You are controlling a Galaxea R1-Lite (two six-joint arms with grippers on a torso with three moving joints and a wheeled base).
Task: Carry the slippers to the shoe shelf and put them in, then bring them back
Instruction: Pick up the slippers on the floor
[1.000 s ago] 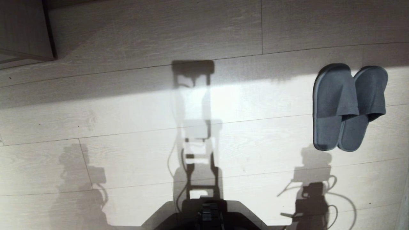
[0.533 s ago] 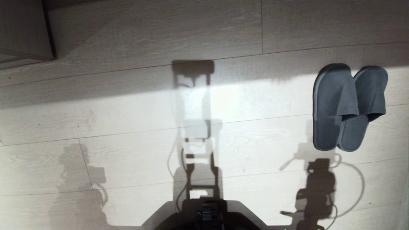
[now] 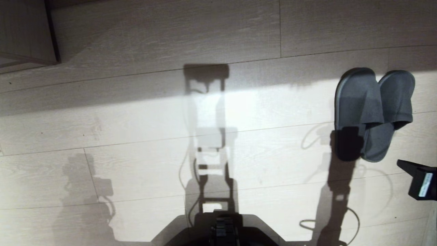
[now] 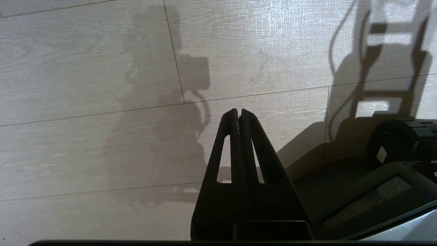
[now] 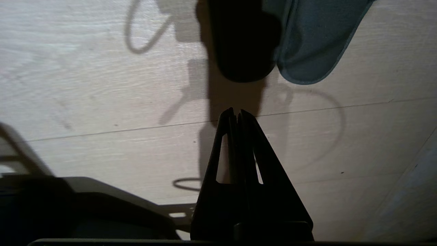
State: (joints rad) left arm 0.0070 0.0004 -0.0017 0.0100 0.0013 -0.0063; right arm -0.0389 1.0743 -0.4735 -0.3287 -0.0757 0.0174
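The slippers point(image 3: 374, 112) lie side by side on the pale wood-grain floor point(image 3: 136, 119) at the right of the head view, toes pointing away from the robot, the two touching along their inner edges. A dark shadow covers the heel end of the left one. The right gripper point(image 5: 236, 112) hangs above the floor just short of the heels, its fingers pressed together and holding nothing. The left gripper point(image 4: 238, 112) hangs over bare floor beside the robot base point(image 4: 375, 191), fingers likewise together, empty. A wooden furniture corner point(image 3: 24, 30) sits far left.
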